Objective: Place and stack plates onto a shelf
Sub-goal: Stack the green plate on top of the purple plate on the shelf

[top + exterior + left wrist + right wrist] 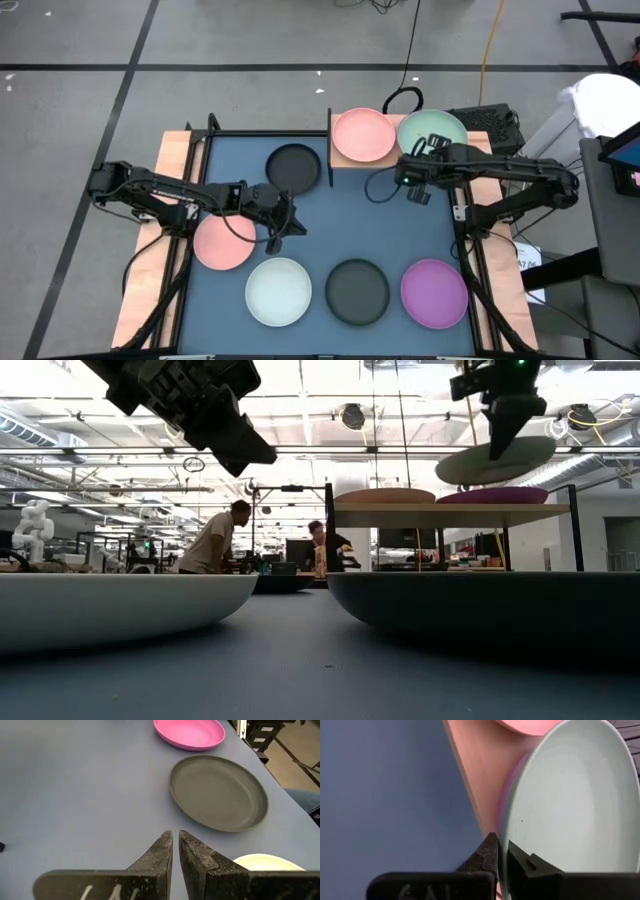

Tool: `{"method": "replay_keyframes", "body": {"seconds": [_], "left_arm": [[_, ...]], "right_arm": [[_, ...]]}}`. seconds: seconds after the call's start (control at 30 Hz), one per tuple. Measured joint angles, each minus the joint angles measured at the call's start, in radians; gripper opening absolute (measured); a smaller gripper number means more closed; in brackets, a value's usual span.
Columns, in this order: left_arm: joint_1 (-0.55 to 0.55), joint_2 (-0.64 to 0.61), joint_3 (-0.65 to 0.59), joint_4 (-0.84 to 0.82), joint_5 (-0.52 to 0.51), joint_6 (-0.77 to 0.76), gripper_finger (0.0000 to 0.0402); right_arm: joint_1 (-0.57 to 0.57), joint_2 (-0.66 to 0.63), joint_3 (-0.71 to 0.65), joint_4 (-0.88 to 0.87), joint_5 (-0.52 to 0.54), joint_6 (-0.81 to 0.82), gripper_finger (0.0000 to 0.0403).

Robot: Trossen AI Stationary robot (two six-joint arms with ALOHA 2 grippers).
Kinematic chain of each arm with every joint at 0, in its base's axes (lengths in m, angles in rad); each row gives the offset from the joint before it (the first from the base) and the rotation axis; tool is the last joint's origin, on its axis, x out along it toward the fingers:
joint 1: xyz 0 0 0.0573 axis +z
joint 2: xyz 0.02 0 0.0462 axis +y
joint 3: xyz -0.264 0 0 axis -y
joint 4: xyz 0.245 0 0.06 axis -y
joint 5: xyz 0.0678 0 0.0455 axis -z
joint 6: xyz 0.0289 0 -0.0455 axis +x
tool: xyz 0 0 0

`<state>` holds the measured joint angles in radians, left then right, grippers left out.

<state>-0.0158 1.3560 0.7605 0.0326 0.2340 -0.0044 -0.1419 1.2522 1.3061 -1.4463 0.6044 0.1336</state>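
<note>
The light-wood shelf [340,160] stands at the table's far edge with a pink plate [363,135] on its left half and a purple plate [505,495] on its right half. My right gripper [408,160] is shut on the pale green plate [435,132], which hangs tilted just above that purple plate [509,782]. My left gripper [280,232] is shut and touches nothing. It hovers over the blue table between a dark grey plate and the whitish plate [279,291]. My right gripper pinches the pale green plate's rim [503,837] on the side toward the table's middle, one finger [520,860] inside the plate and one [487,852] outside. The fingers come from above, pointing down [508,445]. The plate [495,460] is lifted clear and tilted.
Flat on the blue table lie a dark grey plate [295,167] left of the shelf, another dark grey plate [357,291] and a purple plate [434,292] along the near edge. Wooden strips [150,270] edge both sides. People stand in the room beyond [215,540].
</note>
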Motion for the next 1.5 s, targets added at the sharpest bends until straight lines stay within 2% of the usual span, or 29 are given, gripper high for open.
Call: {"method": "replay_keyframes", "body": {"seconds": [0.2, 0.63, 1.13, 1.3, 1.5], "left_arm": [[0.000, 0.000, 0.000, 0.001, 0.000, 0.000, 0.0035], [0.000, 0.000, 0.000, -0.001, 0.000, 0.000, 0.0035], [0.000, 0.000, 0.000, -0.003, 0.000, 0.001, 0.0035], [0.000, 0.000, 0.000, -0.005, 0.000, 0.001, 0.0035], [-0.001, 0.000, 0.000, -0.007, 0.000, 0.001, 0.0035]], "right_arm": [[-0.073, 0.000, -0.028, 0.108, -0.002, -0.082, 0.0003], [-0.202, 0.000, -0.131, 0.188, -0.007, -0.139, 0.0003], [-0.249, 0.000, -0.147, 0.274, -0.034, -0.183, 0.0004], [-0.262, 0.000, -0.147, 0.290, -0.107, -0.175, 0.0004], [-0.263, 0.000, -0.147, 0.304, -0.102, -0.173, 0.0004]]}}
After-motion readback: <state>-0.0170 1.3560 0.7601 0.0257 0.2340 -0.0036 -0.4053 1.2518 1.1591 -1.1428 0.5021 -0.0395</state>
